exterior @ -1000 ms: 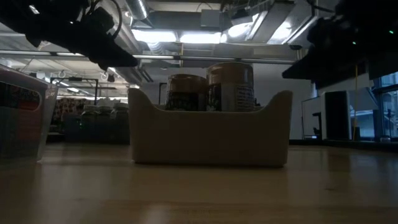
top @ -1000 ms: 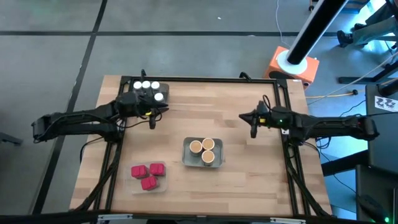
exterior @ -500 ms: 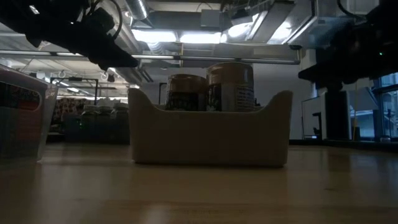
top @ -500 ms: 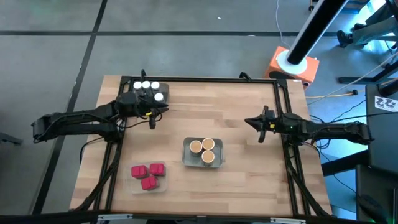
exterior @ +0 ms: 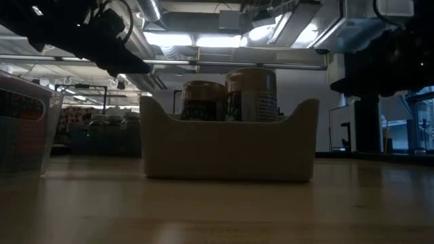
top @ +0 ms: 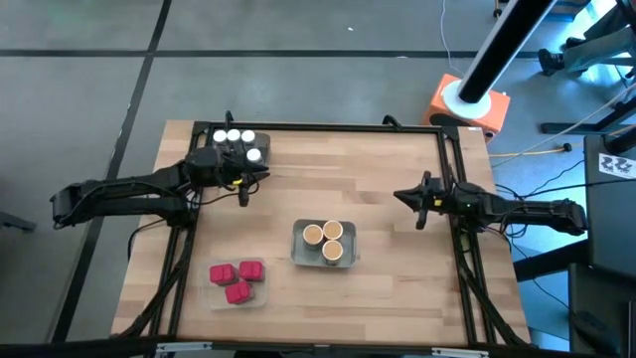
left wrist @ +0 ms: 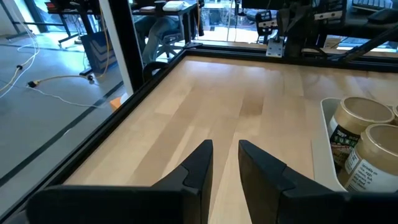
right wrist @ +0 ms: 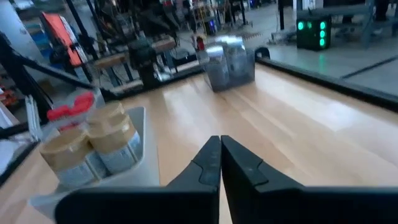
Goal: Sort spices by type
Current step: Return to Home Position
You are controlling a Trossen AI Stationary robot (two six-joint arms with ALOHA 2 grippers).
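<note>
1. Left side. The left arm reaches in from the left edge of the surface (top: 378, 149). The left gripper (top: 242, 191) hangs above the wood, just beside the near side of the dark bin (top: 225, 152). Its fingers stand slightly apart with a narrow gap between them, and they hold nothing.

2. Far left corner. Four white-capped jars (top: 238, 141) stand upright inside the dark bin, packed close together.

3. Near left. Three red containers (top: 237, 277) lie grouped in the clear tray (top: 260, 295), touching or nearly touching one another.

4. Centre. Three tan-lidded jars (top: 326, 240) stand upright in the grey tray (top: 298, 249). The low view shows their tops rising above the tray wall.

5. Right side. The right arm reaches in across the right edge of the surface. The right gripper (top: 420, 207) is above the wood, well apart from the grey tray and from every container. Its fingers are pressed together with no gap, and nothing is between them.

6. The three types sit in three separate holders, and no container stands loose on the surface.
</note>
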